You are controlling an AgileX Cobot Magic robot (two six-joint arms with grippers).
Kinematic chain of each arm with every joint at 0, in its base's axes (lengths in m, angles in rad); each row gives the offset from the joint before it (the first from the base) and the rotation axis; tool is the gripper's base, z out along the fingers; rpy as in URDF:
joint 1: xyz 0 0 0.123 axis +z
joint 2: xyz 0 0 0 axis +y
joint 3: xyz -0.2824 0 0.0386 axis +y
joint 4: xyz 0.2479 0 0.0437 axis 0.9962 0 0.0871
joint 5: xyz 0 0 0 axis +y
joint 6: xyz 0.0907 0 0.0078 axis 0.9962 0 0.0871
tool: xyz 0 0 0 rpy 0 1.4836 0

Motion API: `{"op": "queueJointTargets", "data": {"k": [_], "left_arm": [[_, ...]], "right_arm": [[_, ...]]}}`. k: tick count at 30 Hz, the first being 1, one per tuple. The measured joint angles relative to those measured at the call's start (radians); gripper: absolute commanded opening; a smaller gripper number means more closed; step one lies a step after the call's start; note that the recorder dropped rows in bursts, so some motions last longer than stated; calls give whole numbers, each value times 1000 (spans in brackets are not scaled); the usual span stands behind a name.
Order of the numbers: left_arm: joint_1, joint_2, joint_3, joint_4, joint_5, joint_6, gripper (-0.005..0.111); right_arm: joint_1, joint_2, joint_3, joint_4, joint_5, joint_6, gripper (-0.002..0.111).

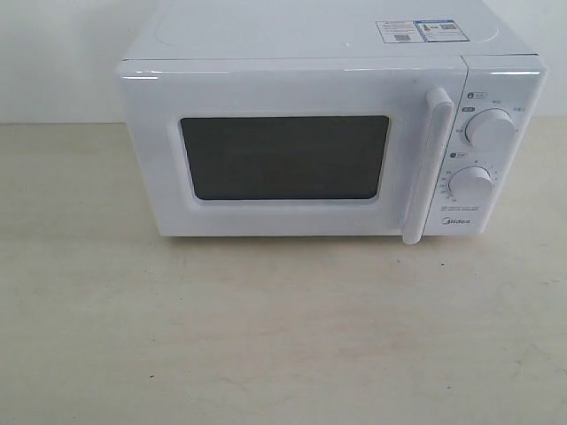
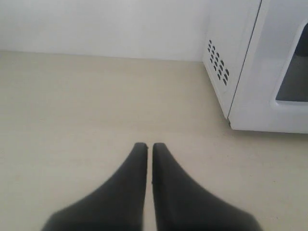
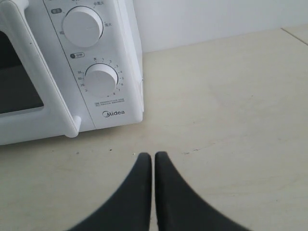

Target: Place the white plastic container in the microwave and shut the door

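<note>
The white microwave (image 1: 328, 142) stands at the back middle of the table, its door (image 1: 292, 155) shut, with a dark window and a vertical bar handle (image 1: 425, 164). The white plastic container is out of view. My left gripper (image 2: 149, 144) is shut and empty, hovering over bare table to the side of the microwave (image 2: 260, 67) near its vent holes. My right gripper (image 3: 153, 154) is also shut and empty, low over the table in front of the microwave's knob panel (image 3: 96, 62). Neither gripper shows in the exterior view.
The pale beige tabletop (image 1: 266, 336) stretches in front of and beside the microwave. A white wall (image 1: 53, 53) runs behind it. Two round knobs (image 1: 487, 131) sit on the right panel, and a sticker (image 1: 416, 31) lies on top.
</note>
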Motion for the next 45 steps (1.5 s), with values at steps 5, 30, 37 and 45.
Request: {"op": "queueJointTargets", "data": {"k": [5,30,37,45], "left_arm": [[0,0,0,11,7,-16,4],[0,-35,0,11,41,-22,4],[0,-35,0,11,41,-22,4],[0,-35,0,11,41,-22,4]], "right_arm": [[0,0,0,0,0,0,0],[0,0,0,0,0,0,0],[0,0,0,0,0,0,0],[0,0,0,0,0,0,0]]}}
